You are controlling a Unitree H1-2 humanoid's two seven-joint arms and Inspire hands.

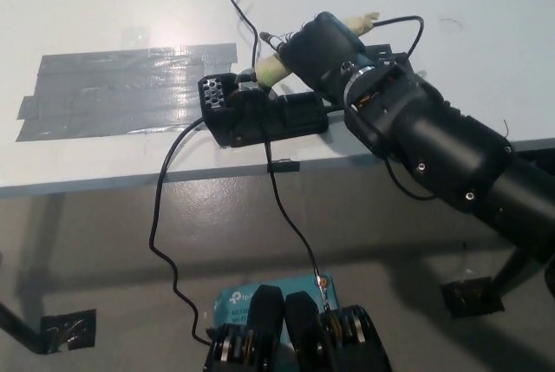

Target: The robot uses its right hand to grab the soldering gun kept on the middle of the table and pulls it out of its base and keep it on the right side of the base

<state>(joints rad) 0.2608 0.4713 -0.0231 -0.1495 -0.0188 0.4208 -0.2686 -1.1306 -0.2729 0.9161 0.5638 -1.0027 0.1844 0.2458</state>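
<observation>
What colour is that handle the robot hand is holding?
Cream-yellow; the soldering gun handle shows in the head view.

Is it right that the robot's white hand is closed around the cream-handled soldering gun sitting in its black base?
Not quite: the head view shows the black right hand closed around the cream-handled soldering gun, which still sits in its black base. The white hand is not in view.

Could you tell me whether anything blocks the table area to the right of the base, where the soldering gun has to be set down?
The right hand is wrapped around the soldering gun, which sits in its base. Right of the base, the robot's own forearm covers the table edge; the gun's black cord loops there.
</observation>
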